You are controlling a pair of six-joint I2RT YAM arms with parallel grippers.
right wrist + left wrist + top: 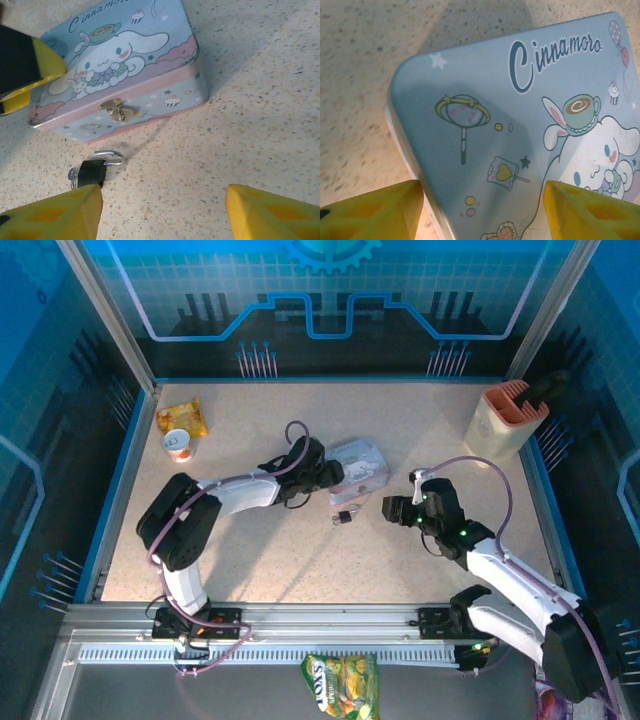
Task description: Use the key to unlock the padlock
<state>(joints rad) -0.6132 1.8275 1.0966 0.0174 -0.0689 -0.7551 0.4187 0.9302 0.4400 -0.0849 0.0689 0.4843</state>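
1. The right gripper [161, 215] has its two yellow fingers spread wide and holds nothing. It hangs over bare table [260, 125], just beside the padlock.
2. The left gripper [482, 214] is likewise spread wide, with one finger over the lid of the tin [125, 60] and the other just off its left edge. Whether the first touches the lid cannot be told.
3. There is one padlock [92, 172]. It has a small black body and a silvery shackle [114, 155], and it lies flat on the table just in front of the tin's brass latch [116, 110], apart from it.
4. In the right wrist view the padlock's long axis runs diagonally, body at lower left and shackle end at upper right, toward the tin. The shackle looks like an open hook with one end free of the body.
5. One small silvery piece touches the body's left side and appears to be the key [73, 175]. It is too small to confirm.
6. Count: two grippers, one padlock, one tin.
7. At the table's edges there are one yellow packet [182, 418], one small cup [178, 445] and one beige holder [505, 420].
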